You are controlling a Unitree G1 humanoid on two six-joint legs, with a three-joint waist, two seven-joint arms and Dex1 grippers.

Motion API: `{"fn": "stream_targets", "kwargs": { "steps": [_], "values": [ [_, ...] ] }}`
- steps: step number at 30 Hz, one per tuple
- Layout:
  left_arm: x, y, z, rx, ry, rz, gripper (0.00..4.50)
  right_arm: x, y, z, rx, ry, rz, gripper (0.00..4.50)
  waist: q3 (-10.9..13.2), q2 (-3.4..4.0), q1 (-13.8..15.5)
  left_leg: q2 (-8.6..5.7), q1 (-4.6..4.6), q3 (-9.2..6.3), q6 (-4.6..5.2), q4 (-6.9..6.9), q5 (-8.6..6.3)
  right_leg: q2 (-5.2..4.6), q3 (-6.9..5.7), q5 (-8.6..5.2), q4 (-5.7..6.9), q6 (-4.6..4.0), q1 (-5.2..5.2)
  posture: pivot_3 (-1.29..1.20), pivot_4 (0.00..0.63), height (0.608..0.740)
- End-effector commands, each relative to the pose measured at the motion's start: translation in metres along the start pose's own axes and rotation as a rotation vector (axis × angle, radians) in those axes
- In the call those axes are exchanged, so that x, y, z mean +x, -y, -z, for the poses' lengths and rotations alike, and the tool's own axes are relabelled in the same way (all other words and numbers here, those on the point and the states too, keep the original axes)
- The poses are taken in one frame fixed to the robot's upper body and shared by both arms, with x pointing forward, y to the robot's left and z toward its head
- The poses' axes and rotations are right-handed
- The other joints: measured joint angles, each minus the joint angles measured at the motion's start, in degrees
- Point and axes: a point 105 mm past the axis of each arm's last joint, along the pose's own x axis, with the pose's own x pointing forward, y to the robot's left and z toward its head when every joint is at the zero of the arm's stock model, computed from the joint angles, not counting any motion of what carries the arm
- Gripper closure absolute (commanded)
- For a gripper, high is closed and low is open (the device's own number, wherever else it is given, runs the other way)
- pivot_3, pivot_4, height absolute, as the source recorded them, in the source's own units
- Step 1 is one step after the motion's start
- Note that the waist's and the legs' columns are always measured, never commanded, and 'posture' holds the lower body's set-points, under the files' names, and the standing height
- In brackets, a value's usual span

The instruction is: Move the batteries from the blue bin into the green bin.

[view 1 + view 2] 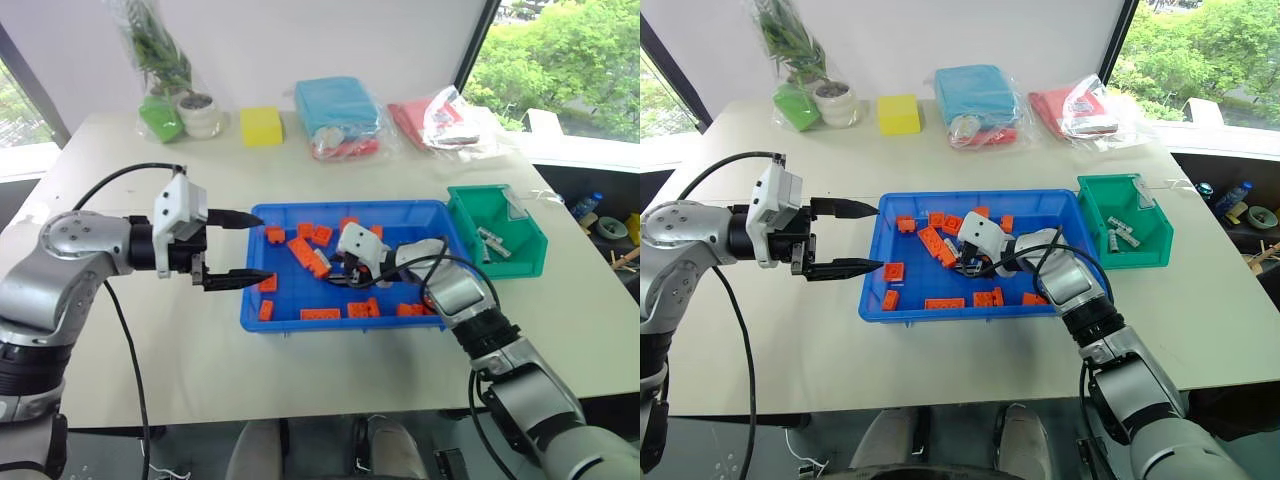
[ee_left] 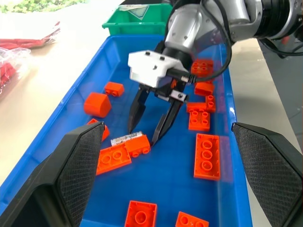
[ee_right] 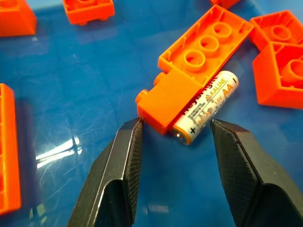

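Between my right gripper's spread fingers, centre frame, lies a silver AA battery wedged against an orange brick; left gripper gapes.

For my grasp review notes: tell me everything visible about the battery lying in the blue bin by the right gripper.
The battery is a small silver-white AA cylinder with orange print and a plus mark at its near end. It lies flat on the floor of the blue bin, pressed along one side against an orange brick that partly overlaps it. The right gripper stands open astride its near end, its fingers not yet touching it.
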Motion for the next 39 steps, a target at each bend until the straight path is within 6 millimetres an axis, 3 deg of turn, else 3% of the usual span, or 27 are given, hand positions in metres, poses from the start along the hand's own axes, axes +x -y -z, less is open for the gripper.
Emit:
{"fn": "stream_targets", "kwargs": {
  "steps": [1, 9, 27, 30, 33, 39],
  "values": [
    [-0.006, -0.004, -0.014, 0.055, 0.019, -0.026, 0.00, 0.000, 0.007, -0.005, -0.013, 0.014, 0.028, 2.21, 0.00, 0.00, 0.00, 0.00, 0.00, 0.00, 0.00, 0.00, 0.00, 0.00, 0.00, 0.00, 0.01, 0.00, 0.00, 0.00, 0.150, 0.704],
    [-0.007, -0.004, -0.012, 0.056, 0.016, -0.030, 0.00, -0.009, 0.008, -0.009, -0.012, 0.024, 0.027, 2.21, 0.00, 0.00, 0.02, 0.00, 0.01, 0.00, 0.00, 0.00, 0.00, 0.00, 0.00, 0.00, 0.01, 0.00, 0.01, 0.00, 0.150, 0.704],
    [-0.005, -0.008, -0.014, 0.069, 0.024, -0.033, 0.00, 0.006, 0.012, 0.001, 0.004, 0.005, 0.055, 2.21, 0.00, 0.00, -0.03, 0.00, 0.03, -0.01, 0.00, 0.00, 0.00, 0.00, 0.00, 0.00, 0.00, 0.00, 0.01, 0.00, 0.150, 0.704],
    [-0.006, -0.008, -0.014, 0.071, 0.022, -0.037, 0.00, 0.001, 0.012, 0.002, 0.002, 0.009, 0.053, 3.00, 0.00, 0.00, 0.00, 0.00, 0.04, -0.01, 0.00, 0.00, 0.00, 0.00, 0.01, 0.00, 0.00, 0.00, 0.01, 0.00, 0.150, 0.704],
    [-0.007, -0.008, -0.014, 0.071, 0.021, -0.037, 0.00, -0.007, 0.010, 0.005, -0.006, 0.005, 0.048, 4.36, 0.00, 0.01, 0.12, 0.00, 0.04, -0.01, 0.00, 0.00, 0.00, 0.00, 0.01, 0.00, 0.01, 0.00, 0.02, 0.00, 0.150, 0.704],
    [-0.006, -0.005, -0.012, 0.066, 0.020, -0.025, 0.00, -0.034, 0.012, 0.005, -0.019, -0.004, 0.073, 4.43, 0.01, 0.01, 0.16, -0.01, 0.03, -0.02, 0.00, 0.00, 0.00, -0.01, 0.01, 0.00, -0.01, 0.00, 0.01, 0.00, 0.150, 0.704]
  ]
}}
